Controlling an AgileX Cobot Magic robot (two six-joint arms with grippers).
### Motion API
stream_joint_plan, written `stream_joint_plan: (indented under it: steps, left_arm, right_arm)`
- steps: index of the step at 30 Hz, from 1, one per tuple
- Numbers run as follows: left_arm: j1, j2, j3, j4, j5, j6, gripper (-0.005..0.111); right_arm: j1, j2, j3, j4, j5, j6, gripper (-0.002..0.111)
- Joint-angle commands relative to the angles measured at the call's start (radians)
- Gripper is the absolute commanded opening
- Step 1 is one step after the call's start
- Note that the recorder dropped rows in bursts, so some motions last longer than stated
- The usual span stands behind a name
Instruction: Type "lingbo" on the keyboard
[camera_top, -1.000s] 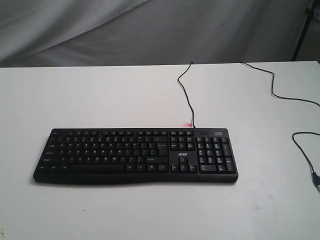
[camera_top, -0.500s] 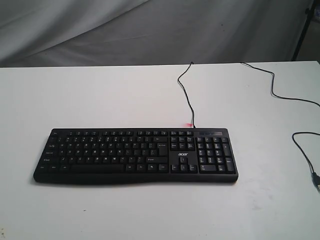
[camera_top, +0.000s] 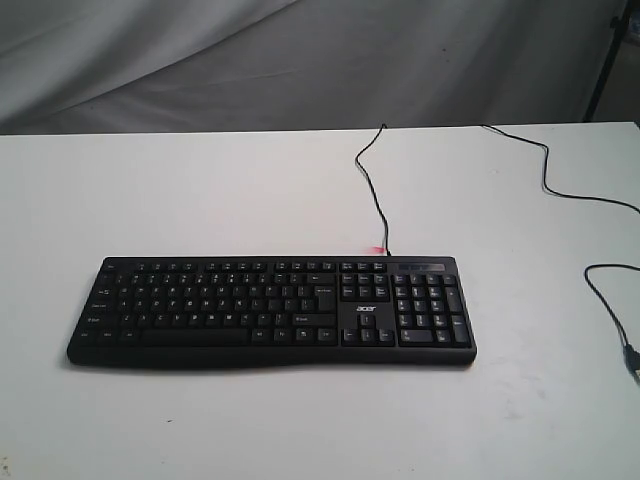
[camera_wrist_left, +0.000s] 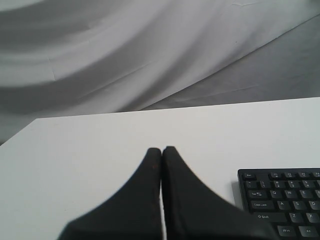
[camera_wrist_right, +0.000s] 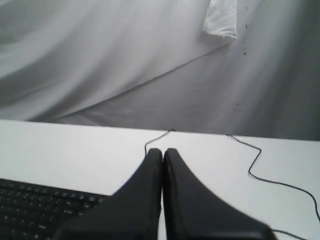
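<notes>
The black keyboard (camera_top: 270, 310) lies flat on the white table, its number pad and small "acer" logo toward the right, its thin black cable (camera_top: 372, 190) running to the far edge. Neither arm shows in the exterior view. In the left wrist view my left gripper (camera_wrist_left: 162, 149) is shut with nothing between its black fingers, held over bare table beside the keyboard's Esc corner (camera_wrist_left: 280, 200). In the right wrist view my right gripper (camera_wrist_right: 162, 150) is also shut and empty, with a stretch of keyboard keys (camera_wrist_right: 40, 207) off to one side.
A second black cable (camera_top: 590, 240) loops along the right side of the table (camera_top: 200, 190) and ends in a plug near the right edge. A grey cloth backdrop (camera_top: 300, 60) hangs behind the table's far edge. A dark stand leg (camera_top: 605, 60) is at the far right.
</notes>
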Motion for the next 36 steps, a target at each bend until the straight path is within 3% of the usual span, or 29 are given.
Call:
stream_joint_plan:
  steps: [1, 8, 15, 18, 25, 36]
  left_arm:
    - [-0.004, 0.003, 0.005, -0.001, -0.004, -0.003, 0.001]
    - [-0.004, 0.003, 0.005, -0.001, -0.004, -0.003, 0.001]
    - [-0.004, 0.003, 0.005, -0.001, -0.004, -0.003, 0.001]
    - [-0.004, 0.003, 0.005, -0.001, -0.004, -0.003, 0.001]
    - [-0.004, 0.003, 0.005, -0.001, -0.004, -0.003, 0.001]
    - [-0.004, 0.003, 0.005, -0.001, -0.004, -0.003, 0.001]
  right_arm:
    - [-0.008, 0.022, -0.136, 0.032, 0.12, 0.003, 0.0]
    - [-0.008, 0.159, -0.218, 0.064, 0.147, 0.003, 0.0]
    - [-0.006, 0.337, -0.22, 0.214, 0.181, 0.002, 0.0]
    - [0.019, 0.436, -0.231, 0.238, 0.21, -0.093, 0.0]
    - [0.202, 0.748, -0.415, 0.225, 0.212, -0.315, 0.0]
    - [0.493, 1.213, -0.696, 0.197, 0.169, -0.401, 0.0]
